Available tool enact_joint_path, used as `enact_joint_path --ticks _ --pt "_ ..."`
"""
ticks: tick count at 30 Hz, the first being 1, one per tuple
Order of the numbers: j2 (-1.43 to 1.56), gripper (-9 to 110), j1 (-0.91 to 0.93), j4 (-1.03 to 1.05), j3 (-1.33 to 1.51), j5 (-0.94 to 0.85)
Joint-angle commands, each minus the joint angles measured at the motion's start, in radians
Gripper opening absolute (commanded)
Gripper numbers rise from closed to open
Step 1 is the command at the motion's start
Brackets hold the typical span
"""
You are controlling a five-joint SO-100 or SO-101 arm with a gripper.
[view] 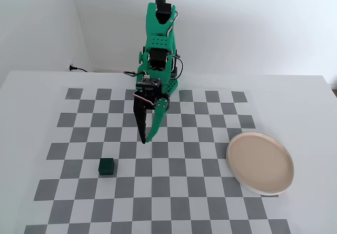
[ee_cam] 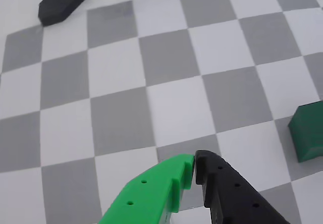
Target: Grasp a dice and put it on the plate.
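Nearest my wrist camera, the gripper (ee_cam: pixel 194 166) has its green and black fingers pressed tip to tip, holding nothing. It hangs over the checkerboard mat (ee_cam: pixel 121 123). The dice (ee_cam: pixel 309 132) sits at the right edge of that view, cropped by the frame, clearly off to the side of the fingertips and not between them.

In the fixed view the gripper (view: pixel 145 140) points down at the board with the dice (view: pixel 107 166) lying to its left and nearer the camera, a short way apart. As I judge it, the coming move turns on that offset: I need to swing toward the cube and spread the fingers before descending.

The plate (view: pixel 259 163) rests on the opposite side, well apart from the dice.

A dark curved shape (ee_cam: pixel 68 2) at the wrist view's top edge is cut off; I cannot identify it.
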Motion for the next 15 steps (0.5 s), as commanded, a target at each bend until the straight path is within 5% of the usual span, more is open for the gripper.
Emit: enact_joint_path --ticks 1,15 --pt "-0.005 -4 0.029 -0.034 -0.092 -0.014" --pt "-0.054 -4 0.167 -0.091 -0.118 -0.009"
